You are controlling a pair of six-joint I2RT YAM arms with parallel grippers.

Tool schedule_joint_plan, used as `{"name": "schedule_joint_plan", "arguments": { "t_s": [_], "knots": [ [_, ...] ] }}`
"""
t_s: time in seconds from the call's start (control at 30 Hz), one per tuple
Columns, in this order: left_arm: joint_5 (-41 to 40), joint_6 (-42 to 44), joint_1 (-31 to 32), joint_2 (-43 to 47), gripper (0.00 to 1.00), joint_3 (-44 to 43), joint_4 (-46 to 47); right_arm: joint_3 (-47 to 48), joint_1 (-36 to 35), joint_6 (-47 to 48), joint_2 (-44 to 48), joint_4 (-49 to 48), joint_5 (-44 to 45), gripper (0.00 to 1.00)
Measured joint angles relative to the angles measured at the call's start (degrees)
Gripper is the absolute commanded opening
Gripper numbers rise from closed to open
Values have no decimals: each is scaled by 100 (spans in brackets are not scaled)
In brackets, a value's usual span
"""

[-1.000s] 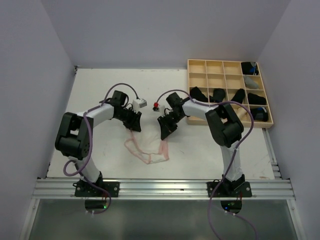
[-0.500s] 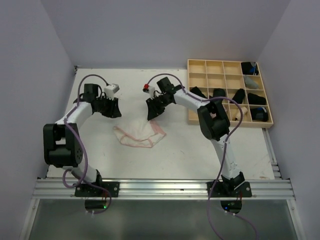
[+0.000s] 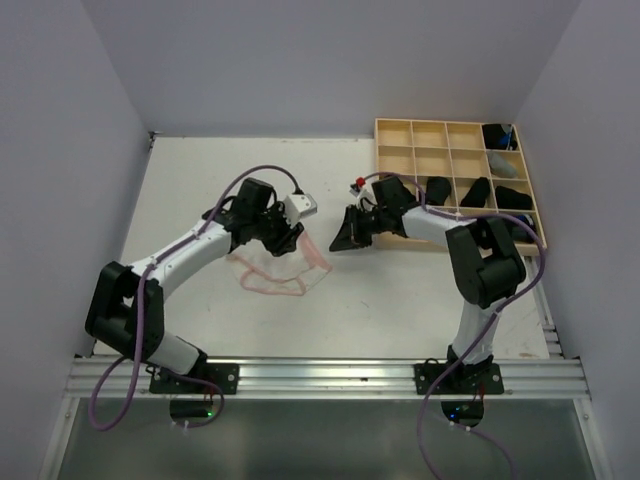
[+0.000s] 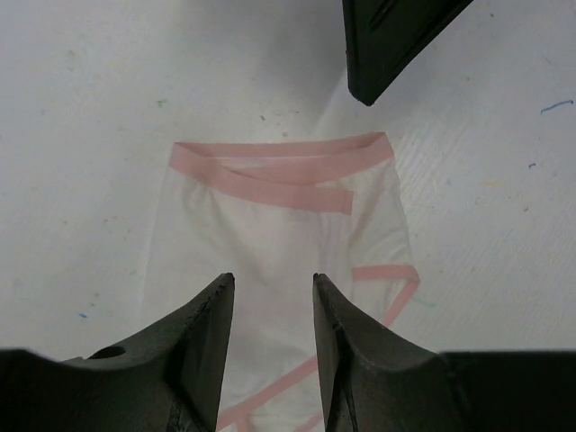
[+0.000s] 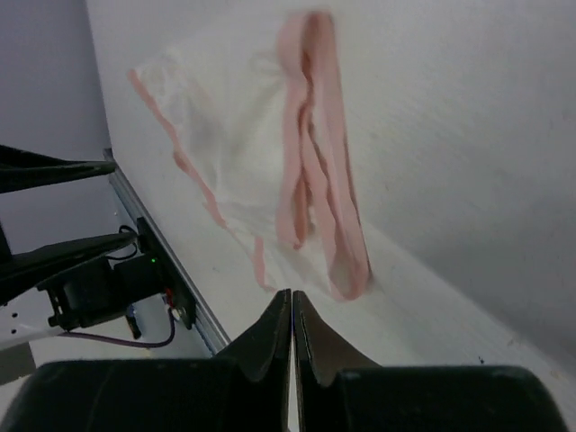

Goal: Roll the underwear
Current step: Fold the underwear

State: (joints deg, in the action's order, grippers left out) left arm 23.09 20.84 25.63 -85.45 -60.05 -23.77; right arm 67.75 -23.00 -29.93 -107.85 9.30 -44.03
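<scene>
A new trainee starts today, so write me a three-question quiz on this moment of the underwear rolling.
1. True or false: the right gripper grips the pink-edged underwear.
2. The jaws of the left gripper are: A open; B shut on the cloth.
3. Fill in: the black rolls lie in the ____.
Key: 1 false, it is shut on nothing; 2 A; 3 wooden tray.
</scene>
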Motion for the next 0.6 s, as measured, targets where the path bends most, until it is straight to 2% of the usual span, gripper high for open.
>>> {"name": "schedule_joint_plan", "arguments": {
  "t_s": [0.1,0.2,0.37,0.6],
  "knots": [
    [-243,85,367,-98,45,120,-94,-807,-151,-769,-15,-531,111,5],
    [-474,129,647,-232,44,221,-81,-1217,-286,-1370,-37,-955,155,5],
    [-822,133,992,-588,45,264,-83,-1270,-546,-1917,-44,-1473,400,5],
    [-881,146,1008,-885,45,254,-68,-1285,-726,-2140,-68,-1550,734,6]
  ]
}}
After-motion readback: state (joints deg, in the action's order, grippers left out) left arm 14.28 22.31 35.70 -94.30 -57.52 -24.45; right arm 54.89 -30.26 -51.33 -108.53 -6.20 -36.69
